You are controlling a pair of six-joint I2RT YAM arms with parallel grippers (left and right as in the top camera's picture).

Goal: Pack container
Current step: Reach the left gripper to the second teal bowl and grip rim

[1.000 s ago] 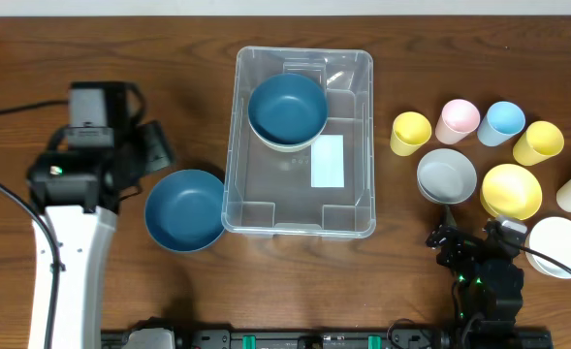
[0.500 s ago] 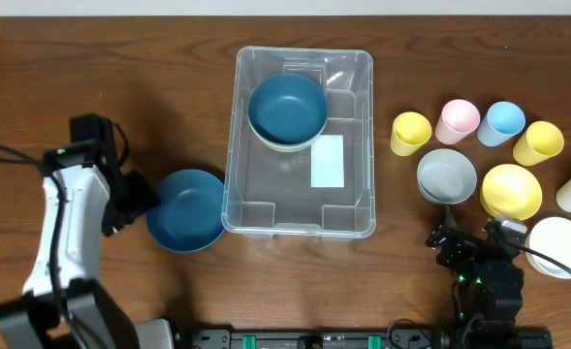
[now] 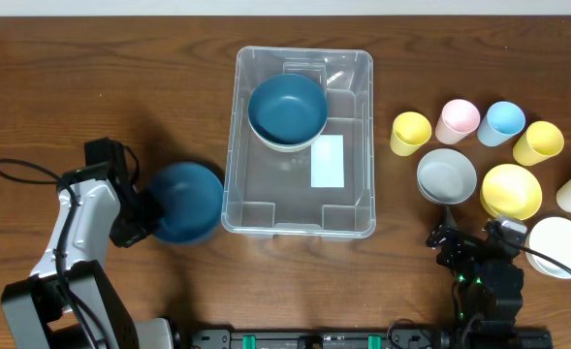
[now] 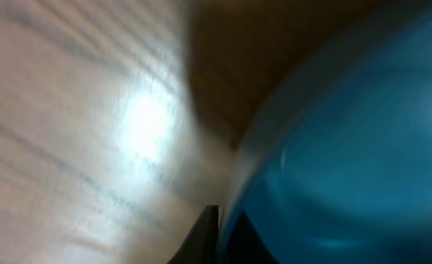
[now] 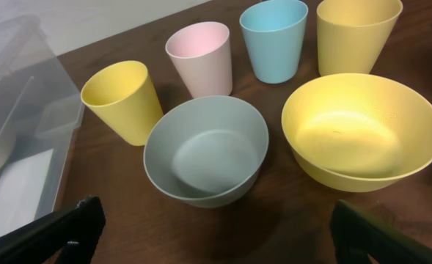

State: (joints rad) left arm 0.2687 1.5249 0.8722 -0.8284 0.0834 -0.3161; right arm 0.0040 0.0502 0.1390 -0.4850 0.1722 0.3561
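Where the left gripper [image 3: 145, 221] meets the left rim of the blue bowl [image 3: 190, 202] in the lower left of the overhead frame, the blurred wrist view shows only 1 dark fingertip [image 4: 203, 235] against the bowl's wall, but the fingers are clamped on it. Behind them the left arm [image 3: 77, 233] slants up from the bottom left corner. The bowl sits just left of the container [image 3: 266, 189] at top centre, which holds a 2nd blue bowl [image 3: 287, 109] in its upper half, while the right gripper [image 5: 216, 220] rests at lower right, fingers spread wide and holding nothing, facing a grey bowl [image 5: 204, 150].
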